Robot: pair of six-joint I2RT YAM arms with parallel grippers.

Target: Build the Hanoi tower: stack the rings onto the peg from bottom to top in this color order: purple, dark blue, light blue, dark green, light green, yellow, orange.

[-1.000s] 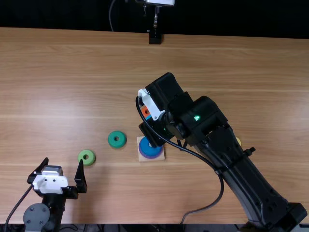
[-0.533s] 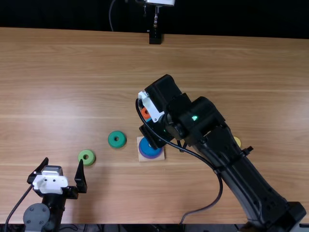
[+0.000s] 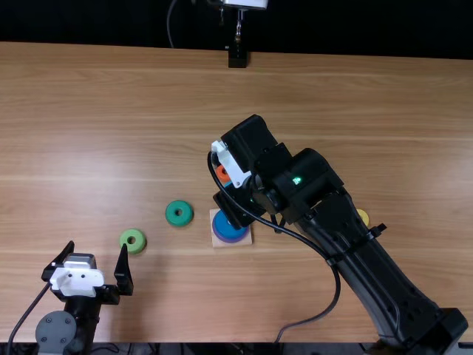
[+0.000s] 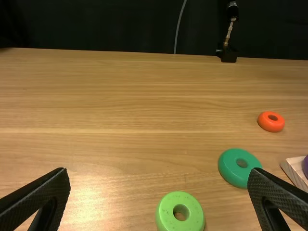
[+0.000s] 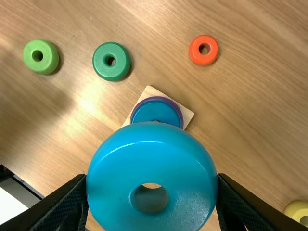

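My right gripper [image 5: 152, 182] clamps the light blue ring [image 5: 154, 161], third in order, seemingly above the base [image 5: 188, 115]; I should centre it, then lower. My left gripper [image 4: 159, 171] gapes.

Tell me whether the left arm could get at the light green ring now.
Probably yes: the left gripper is open and empty, and the light green ring lies flat close by, with nothing on it. The right gripper, holding the light blue ring, is away near the wooden base.
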